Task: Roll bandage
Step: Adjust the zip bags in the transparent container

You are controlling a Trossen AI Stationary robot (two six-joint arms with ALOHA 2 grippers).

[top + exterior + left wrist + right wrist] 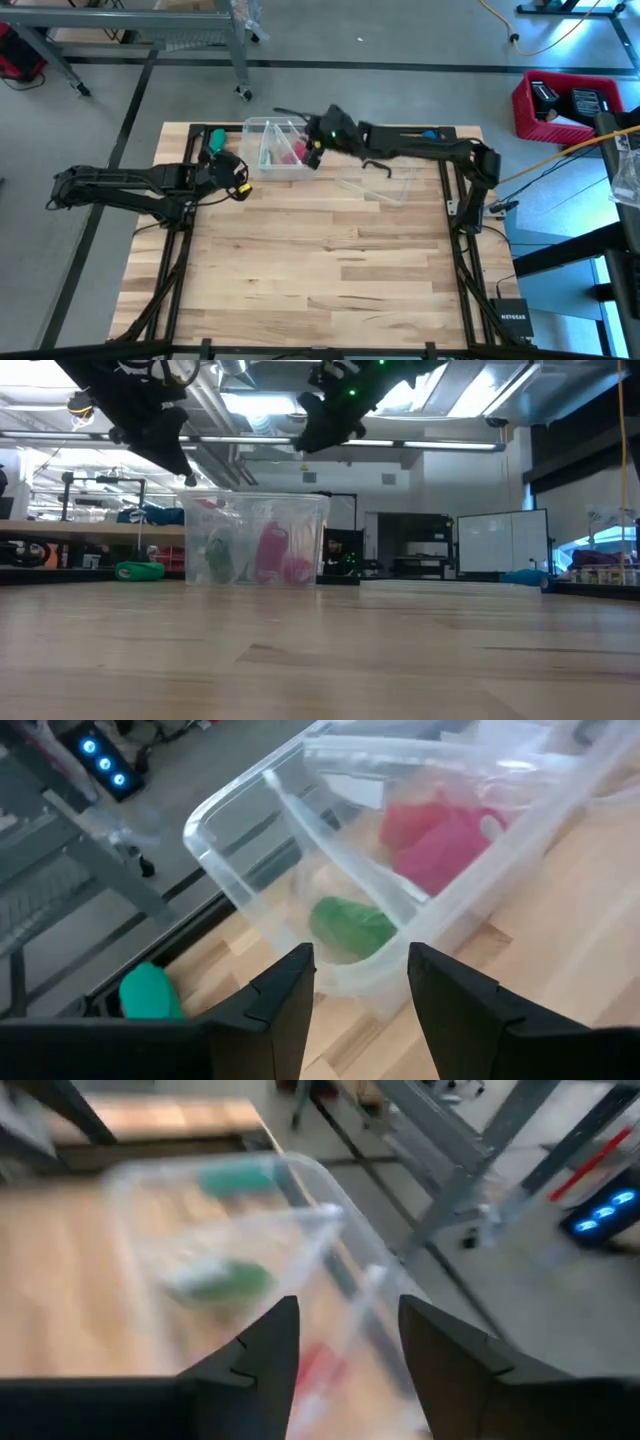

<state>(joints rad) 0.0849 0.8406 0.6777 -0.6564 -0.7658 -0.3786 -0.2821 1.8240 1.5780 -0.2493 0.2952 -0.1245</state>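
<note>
1. High view: butcher-block table [330, 270] carries a clear plastic box [272, 150] near its far edge. Inside the box lies the red-pink bandage [291, 152], beside something green. The left gripper [240, 180] sits just beside the box's near-left corner, and the right gripper [314, 150] hangs at the box's right rim. A green roll [215, 137] lies at the far-left corner of the table, and a flat clear lid [385, 185] rests to the right of the box. A red crate [565, 105] stands on the floor off the table's right side.

2. Low view: the clear plastic box [255, 538] stands upright on the wood with the bandage [272, 552] bunched inside it toward the right and a green item [218, 558] toward the left. Both arms hang above the box, clear of it. The green roll [139, 570] lies on the table left of the box.

3. Left wrist view: the left gripper [360, 982] has its fingers spread apart, holding nothing, just short of the box's corner. The bandage [440, 838] and a green item [352, 925] show through the clear wall.

4. Right wrist view: the right gripper [345, 1330] has its fingers parted and empty above the box rim. A red-pink strip of the bandage [320, 1370] shows between them, down in the box.
</note>
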